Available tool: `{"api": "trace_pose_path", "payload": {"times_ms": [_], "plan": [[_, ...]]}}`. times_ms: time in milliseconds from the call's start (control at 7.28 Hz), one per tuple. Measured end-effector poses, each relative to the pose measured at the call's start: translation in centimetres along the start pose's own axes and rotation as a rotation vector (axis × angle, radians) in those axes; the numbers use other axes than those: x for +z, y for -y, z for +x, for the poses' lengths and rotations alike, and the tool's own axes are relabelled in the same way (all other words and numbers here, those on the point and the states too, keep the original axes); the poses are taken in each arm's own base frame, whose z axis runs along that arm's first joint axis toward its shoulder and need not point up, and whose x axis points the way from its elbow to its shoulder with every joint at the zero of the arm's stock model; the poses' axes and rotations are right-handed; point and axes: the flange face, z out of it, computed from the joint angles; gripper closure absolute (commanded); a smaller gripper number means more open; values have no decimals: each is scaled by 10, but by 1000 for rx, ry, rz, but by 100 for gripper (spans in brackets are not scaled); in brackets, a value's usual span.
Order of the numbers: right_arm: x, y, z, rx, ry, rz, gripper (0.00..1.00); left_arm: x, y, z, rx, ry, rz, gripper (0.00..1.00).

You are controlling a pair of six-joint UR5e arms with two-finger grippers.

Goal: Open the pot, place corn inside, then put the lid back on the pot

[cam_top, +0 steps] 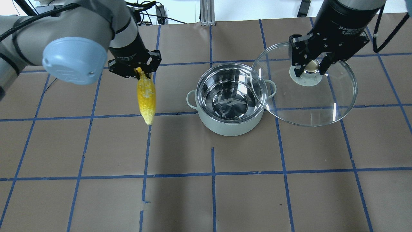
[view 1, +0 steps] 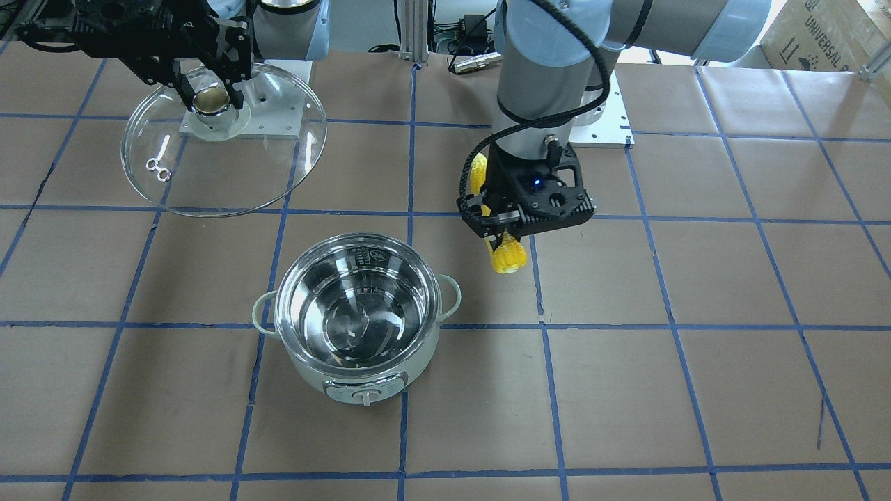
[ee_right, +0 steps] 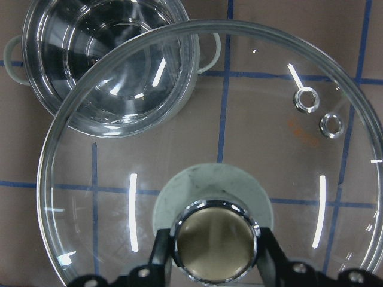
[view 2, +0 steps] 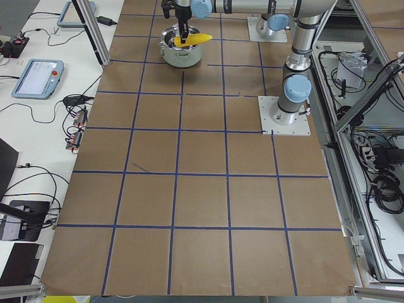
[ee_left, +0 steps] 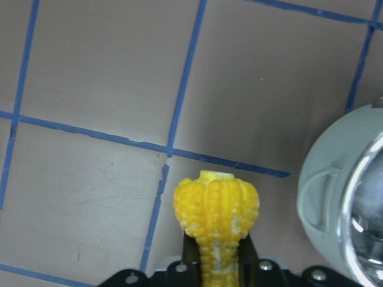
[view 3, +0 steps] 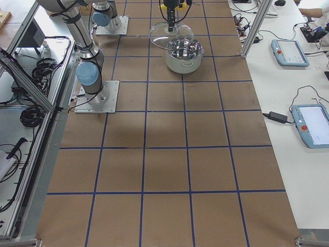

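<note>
Now left hand (cam_top: 139, 72) pinches corn (cam_top: 146, 96), tip hanging beside open pot (cam_top: 231, 127); right hand (cam_top: 311, 67) grips lid (cam_top: 322, 106) aloft.

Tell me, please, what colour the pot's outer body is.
Pale mint-white pot, clearest in the overhead view.

Front-facing view, 1 o'clock: cardboard box (view 1: 821, 35) printed "UNIVERSAL", the rest cut off at the frame edge. Overhead view, 1 o'clock: white lettering on the black wrist collar (cam_top: 349, 30) of the right arm (cam_top: 351, 11), too small to read. Printed marks on the pot (view 1: 376, 259) inner wall, illegible.
</note>
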Motion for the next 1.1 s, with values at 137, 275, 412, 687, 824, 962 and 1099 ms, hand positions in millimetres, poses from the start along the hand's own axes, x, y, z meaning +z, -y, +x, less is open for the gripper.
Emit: {"api": "trace_pose_path", "payload": {"times_ms": [137, 275, 412, 687, 824, 962, 1099], "plan": [[9, -5, 0, -2, 0, -12, 69, 6, 3, 23, -10, -2, -1, 84], [20, -6, 1, -5, -5, -13, 68, 13, 10, 45, -23, -4, 0, 84], [28, -4, 1, -8, -10, -5, 68, 20, 19, 66, -37, -7, 2, 84], [29, -2, 3, -13, -20, 7, 68, 42, 33, 112, -35, -11, 4, 84], [27, -2, 5, -22, -32, 9, 68, 54, 37, 133, -41, -13, 2, 84], [25, -2, 5, -29, -39, 10, 68, 63, 36, 151, -49, -15, 1, 84], [25, -2, 5, -31, -40, 12, 68, 69, 34, 163, -48, -16, 0, 84]]}}
